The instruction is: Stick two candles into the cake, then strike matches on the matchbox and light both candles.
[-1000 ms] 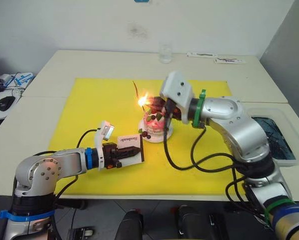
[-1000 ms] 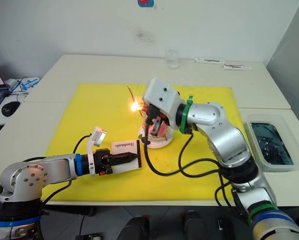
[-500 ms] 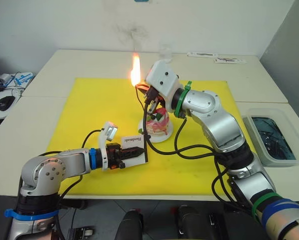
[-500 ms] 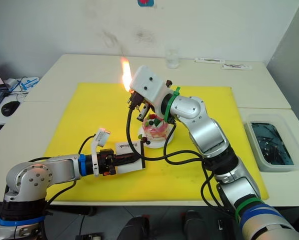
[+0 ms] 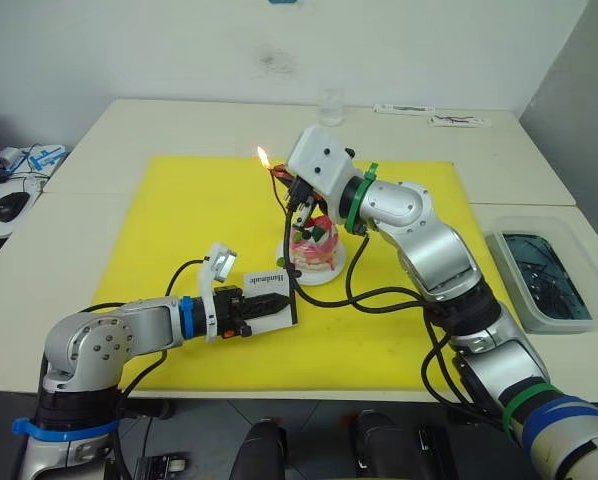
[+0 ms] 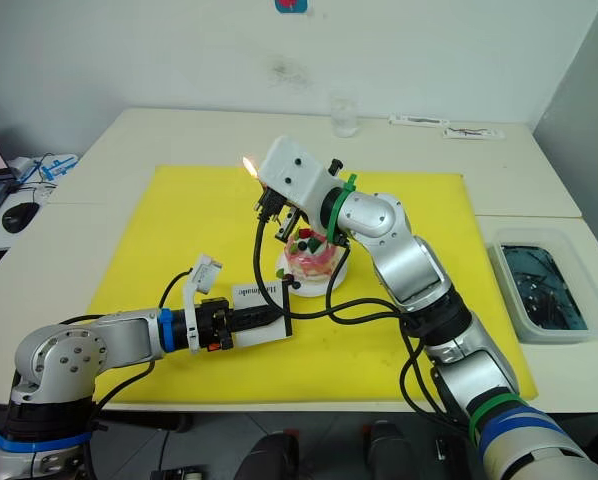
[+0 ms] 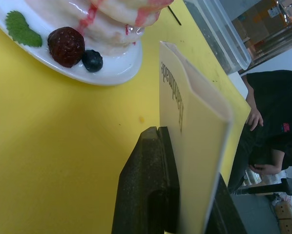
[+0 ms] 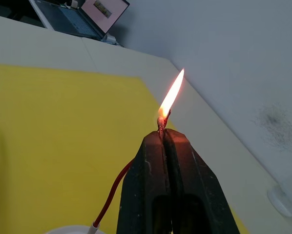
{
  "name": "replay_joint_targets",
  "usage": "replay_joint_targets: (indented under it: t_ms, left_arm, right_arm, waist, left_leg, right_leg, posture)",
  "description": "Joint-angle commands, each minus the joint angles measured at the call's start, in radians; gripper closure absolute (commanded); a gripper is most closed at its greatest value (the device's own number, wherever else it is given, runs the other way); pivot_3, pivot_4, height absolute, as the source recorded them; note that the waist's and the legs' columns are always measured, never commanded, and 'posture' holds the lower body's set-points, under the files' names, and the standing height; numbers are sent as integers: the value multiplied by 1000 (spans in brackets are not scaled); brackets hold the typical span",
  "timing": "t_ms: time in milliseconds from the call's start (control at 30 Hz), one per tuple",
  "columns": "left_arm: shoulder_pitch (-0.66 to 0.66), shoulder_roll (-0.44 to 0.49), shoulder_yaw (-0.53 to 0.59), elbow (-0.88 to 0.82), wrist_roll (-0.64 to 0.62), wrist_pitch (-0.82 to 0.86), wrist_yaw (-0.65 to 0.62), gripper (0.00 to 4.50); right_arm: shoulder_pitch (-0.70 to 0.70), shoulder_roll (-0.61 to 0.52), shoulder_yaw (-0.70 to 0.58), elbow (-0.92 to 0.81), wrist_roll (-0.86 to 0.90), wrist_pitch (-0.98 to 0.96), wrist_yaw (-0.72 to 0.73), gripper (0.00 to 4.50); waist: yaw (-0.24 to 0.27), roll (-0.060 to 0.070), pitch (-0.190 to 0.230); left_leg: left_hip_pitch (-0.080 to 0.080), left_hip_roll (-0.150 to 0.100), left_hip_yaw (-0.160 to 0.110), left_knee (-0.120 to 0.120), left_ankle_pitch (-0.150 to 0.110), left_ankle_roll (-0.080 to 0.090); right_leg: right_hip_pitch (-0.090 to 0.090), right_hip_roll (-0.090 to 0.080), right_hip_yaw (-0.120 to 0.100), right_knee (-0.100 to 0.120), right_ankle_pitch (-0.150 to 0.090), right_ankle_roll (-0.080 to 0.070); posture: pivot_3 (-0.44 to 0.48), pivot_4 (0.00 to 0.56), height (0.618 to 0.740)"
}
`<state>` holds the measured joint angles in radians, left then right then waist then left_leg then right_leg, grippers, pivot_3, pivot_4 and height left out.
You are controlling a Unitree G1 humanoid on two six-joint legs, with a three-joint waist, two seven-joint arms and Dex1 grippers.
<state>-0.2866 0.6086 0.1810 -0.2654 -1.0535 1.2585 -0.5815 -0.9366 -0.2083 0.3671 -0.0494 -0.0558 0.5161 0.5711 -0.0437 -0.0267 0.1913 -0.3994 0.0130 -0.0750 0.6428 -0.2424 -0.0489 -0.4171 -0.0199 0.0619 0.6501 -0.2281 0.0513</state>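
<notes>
The cake (image 7: 104, 22) was cut off by the left wrist view's edge. The right gripper (image 8: 164, 134) hid most of the match (image 8: 161, 122); only its burning tip showed.

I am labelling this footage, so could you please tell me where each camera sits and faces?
Eye views: on the head, looking down over both arms at the cake.
Left wrist view: along the left gripper, shut on the matchbox; shares the cake.
Right wrist view: along the right gripper, pinching a burning match.
</notes>
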Motion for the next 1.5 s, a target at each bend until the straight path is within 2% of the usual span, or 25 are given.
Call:
replay_joint_targets:
  t_ms: [33,1500]
  left_arm:
    - [-7,-4,5,-29,-15,-12,-9,4500]
    - [-9,-7,4,-25,-21,-8,-15,4500]
  right_arm:
    - [-34,5,-9,-15,-7,-26,9,4492]
    - [-19,-3,-35,-32,8,21,35,4492]
  waist:
    - [0,0,0]
    - [0,0,0]
  left_leg:
    - [0,0,0,0,0,0]
    - [0,0,0,0,0,0]
  right_leg:
    - [0,0,0,0,0,0]
    - [0,0,0,0,0,0]
  posture:
    - [0,150,740]
    - [0,150,740]
